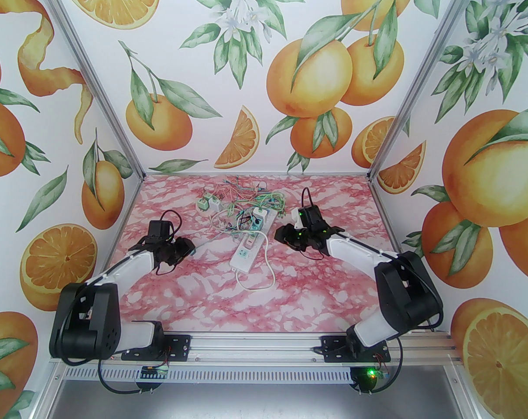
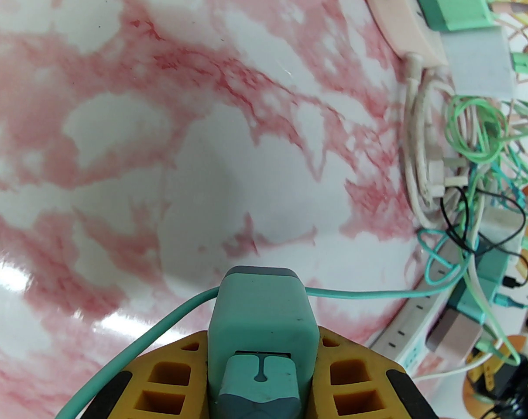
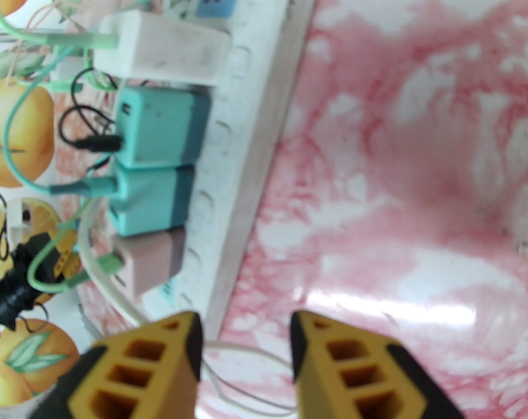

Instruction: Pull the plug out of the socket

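The left arm [image 1: 128, 264] is reaching low from the near left corner toward the middle of the bench [image 1: 316, 295], forearm nearly level. Its left end effector [image 2: 264, 360] is gripping the teal plug [image 2: 262, 317] narrowly between yellow fingers [image 2: 355, 378]. The plug's long axis is running along the fingers, its darker end pointing away from the wrist, off the bench surface. Its teal cable [image 2: 360, 295] is trailing right to the wire tangle. The plug is sitting well apart from the white power strip [image 1: 251, 245], which is lying diagonally mid-bench, slanting toward the far right corner and carrying other chargers [image 3: 159, 164]. The right arm [image 1: 355, 247] is stretching in from the near right corner, and the right end effector [image 3: 245, 334] is hanging empty, jaws parted, just beside the strip's right edge.
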You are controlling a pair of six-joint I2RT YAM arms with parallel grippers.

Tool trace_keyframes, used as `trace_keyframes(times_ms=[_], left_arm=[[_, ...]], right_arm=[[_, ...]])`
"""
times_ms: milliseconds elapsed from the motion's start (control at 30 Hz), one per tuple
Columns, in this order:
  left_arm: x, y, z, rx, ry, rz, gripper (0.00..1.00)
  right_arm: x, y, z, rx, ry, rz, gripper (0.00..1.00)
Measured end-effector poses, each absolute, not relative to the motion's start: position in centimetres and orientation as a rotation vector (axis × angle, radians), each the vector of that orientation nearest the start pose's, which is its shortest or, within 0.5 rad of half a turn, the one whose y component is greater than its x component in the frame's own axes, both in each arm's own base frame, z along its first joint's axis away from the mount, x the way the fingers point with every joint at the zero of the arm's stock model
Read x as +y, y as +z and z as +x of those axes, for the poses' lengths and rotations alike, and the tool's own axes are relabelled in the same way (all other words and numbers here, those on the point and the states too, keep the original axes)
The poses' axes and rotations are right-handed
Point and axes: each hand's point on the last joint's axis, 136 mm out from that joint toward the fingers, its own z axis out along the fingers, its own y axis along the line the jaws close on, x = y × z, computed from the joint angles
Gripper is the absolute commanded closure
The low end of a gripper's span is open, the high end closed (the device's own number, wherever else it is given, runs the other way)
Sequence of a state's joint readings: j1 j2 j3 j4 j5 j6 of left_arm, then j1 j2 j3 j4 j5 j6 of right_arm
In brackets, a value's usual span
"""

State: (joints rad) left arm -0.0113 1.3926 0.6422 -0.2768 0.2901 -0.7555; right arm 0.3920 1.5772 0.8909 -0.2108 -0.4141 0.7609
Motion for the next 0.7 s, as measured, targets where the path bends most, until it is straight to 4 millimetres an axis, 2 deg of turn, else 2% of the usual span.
trace_keyframes(times_ms=[100, 133, 533, 700], left_arm=[[-5.4, 4.5, 32.0, 2.523, -0.669, -0.876, 0.50], [-5.4, 4.6, 32.2, 2.518, -0.678, -0.873, 0.43], [-5.4, 7.9, 34.1, 2.414, -0.777, -0.845, 0.43], [-5.5, 8.2, 34.1, 2.412, -0.786, -0.837, 0.38]], right_arm=[[21.2, 8.6, 33.5, 2.625, 0.954, 0.297, 0.60], [21.2, 8.5, 33.5, 2.627, 0.953, 0.299, 0.60], [21.1, 8.5, 33.5, 2.627, 0.948, 0.301, 0.60], [21.1, 8.5, 33.5, 2.627, 0.948, 0.301, 0.58]])
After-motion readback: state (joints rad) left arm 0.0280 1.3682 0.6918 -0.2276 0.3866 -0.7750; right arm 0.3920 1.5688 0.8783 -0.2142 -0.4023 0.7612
